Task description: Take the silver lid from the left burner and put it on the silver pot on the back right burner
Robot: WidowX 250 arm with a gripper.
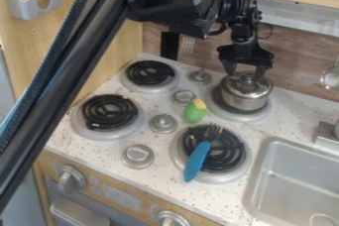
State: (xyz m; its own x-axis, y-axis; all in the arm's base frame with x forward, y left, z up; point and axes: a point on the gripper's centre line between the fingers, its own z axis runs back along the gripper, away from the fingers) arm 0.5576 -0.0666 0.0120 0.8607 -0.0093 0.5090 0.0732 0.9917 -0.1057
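Black gripper of mine [246,73], one, stands ungripped, its two fingers apart over one lidded steel pot [245,95]; whether they touch the lid I cannot tell. Four coil burners [109,112] lie below me: one bears the pot, another one blue-handled fork [198,158]. One green-and-yellow toy [196,112] sits between them, near four silver knobs [138,156].

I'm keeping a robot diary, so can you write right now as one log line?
gripper: open, over lidded pot | pot: on back burner | blue-handled fork: on front burner | green-yellow toy: between burners
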